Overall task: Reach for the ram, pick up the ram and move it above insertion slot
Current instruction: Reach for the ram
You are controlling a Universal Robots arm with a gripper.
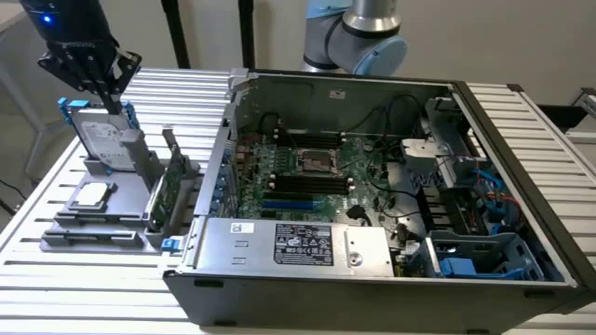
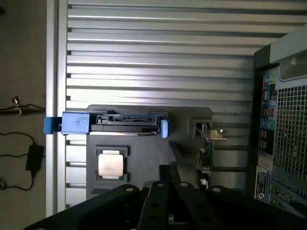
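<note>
Task progress is at the reach stage: nothing is grasped and nothing has been moved toward the board. The end effector (image 1: 116, 106) hangs above the upright hard drive (image 1: 105, 139) at the far end of the grey fixture (image 1: 88, 239), with its fingers pressed together and nothing between them. The wrist view shows the same closed fingers (image 2: 165, 175) over the fixture. The ram is not in the grip. It is judged to be one of the green boards (image 1: 164, 194) standing on edge in the fixture on the side nearest the computer case (image 1: 373, 296), next to a metal bracket. The ram cannot be told apart from the taller bracketed expansion card there, because the boards overlap in the exterior view and appear edge-on in the wrist view. The black memory slots (image 1: 308, 183) on the motherboard look unoccupied, so pick-up and transfer above the slot are both not yet done. The arm's upper links are cut off, and the lower part of the boards is hidden by the fixture. Both case and fixture rest on the ribbed surface (image 1: 93, 296).
</note>
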